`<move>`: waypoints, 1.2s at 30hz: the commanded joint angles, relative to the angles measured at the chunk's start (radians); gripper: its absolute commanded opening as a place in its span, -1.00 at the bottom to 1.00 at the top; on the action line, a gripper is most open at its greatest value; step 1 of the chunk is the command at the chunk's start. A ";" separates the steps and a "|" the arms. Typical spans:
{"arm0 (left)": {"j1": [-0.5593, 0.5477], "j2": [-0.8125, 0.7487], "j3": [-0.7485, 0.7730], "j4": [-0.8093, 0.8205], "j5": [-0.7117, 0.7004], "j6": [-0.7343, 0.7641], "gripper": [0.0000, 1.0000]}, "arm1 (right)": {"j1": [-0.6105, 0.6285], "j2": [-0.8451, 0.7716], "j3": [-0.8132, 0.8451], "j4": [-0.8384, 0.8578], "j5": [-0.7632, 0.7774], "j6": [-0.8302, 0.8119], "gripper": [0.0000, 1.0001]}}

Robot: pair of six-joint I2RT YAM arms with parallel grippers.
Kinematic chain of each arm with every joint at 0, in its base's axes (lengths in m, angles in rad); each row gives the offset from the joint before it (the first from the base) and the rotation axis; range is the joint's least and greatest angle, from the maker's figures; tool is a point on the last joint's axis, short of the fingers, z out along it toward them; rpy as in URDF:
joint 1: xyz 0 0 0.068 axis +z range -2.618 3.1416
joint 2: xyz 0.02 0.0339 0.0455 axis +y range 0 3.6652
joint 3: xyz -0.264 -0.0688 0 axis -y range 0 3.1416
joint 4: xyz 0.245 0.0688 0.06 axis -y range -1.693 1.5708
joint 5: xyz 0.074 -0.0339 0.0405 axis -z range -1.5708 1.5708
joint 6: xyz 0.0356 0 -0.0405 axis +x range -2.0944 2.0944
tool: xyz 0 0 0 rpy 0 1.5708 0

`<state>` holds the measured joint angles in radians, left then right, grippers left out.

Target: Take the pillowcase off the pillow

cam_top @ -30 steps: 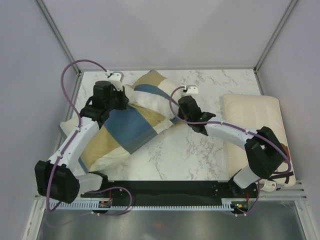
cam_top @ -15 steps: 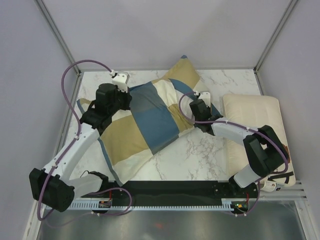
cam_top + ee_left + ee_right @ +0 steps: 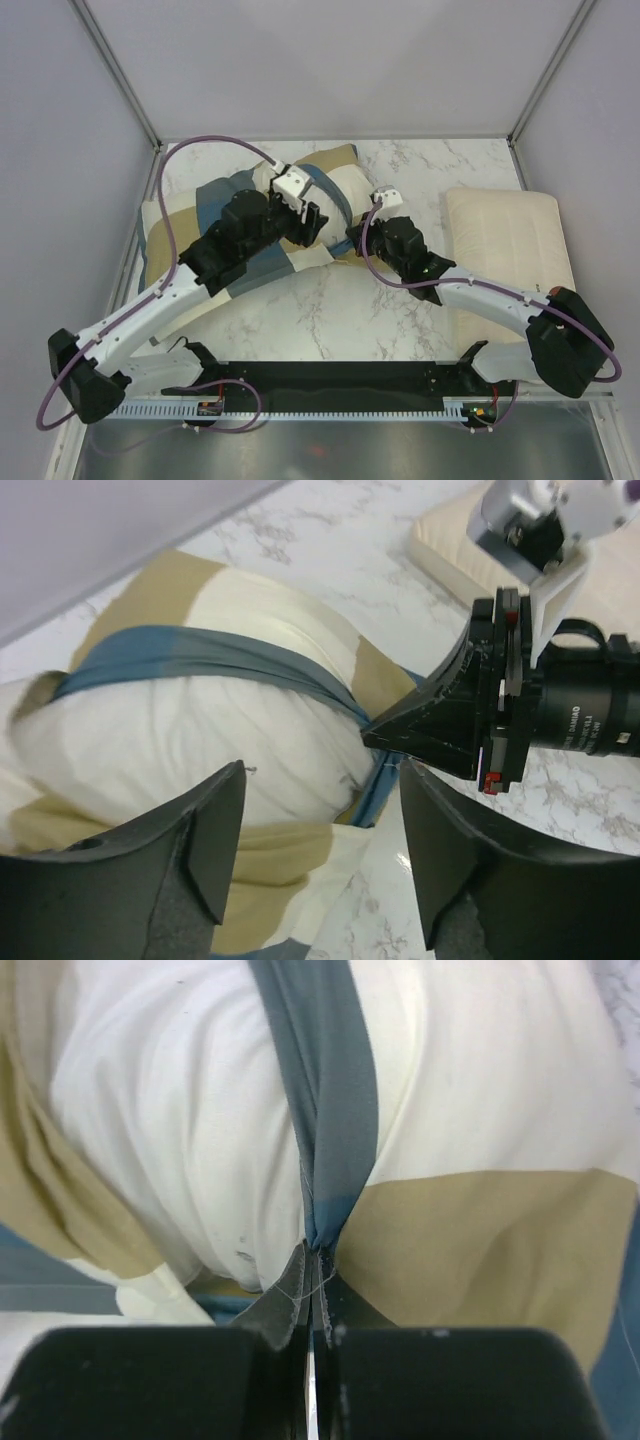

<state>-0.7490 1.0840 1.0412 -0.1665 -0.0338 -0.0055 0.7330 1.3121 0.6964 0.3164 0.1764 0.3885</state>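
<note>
1. Two robot arms meet over the pillowcase at the far left-centre of the marble table; the cover, in blocks of blue, tan and cream, lies bunched around the pillow, whose plain white bulge shows at the mouth of the case.
2. The right gripper is clamped on the pillowcase, just where the blue hem band gathers to a pinch; the band runs taut across the pillow's white face.
3. The left gripper hangs just above the exposed pillow, fingers spread and nothing between them; the right gripper sits just beyond it.
4. By the look of it, most of the pillow is inside the cover; the removal is barely begun.
5. First risk: the right hold takes only a thin fold of hem at the fingertips; a hard tug could slip the cloth free.
6. Second risk: the left fingers, closing where they hang, could catch the blue band along with the pillow; both arms would then drag the same cloth and the whole bundle would slide as one.
7. Third risk: the two grippers work close together and could knock; a wide sweep of the right arm could also brush the flatter cream pillow at the table's right edge.
</note>
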 commanded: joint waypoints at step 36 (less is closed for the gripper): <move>-0.087 0.582 -0.014 0.226 -0.291 0.065 -0.95 | 0.011 -0.174 -0.130 0.078 -0.042 0.066 -1.00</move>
<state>-0.8486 1.6302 1.0214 0.0826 -0.2604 0.0395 0.7380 1.1809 0.5632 0.3817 0.1295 0.4488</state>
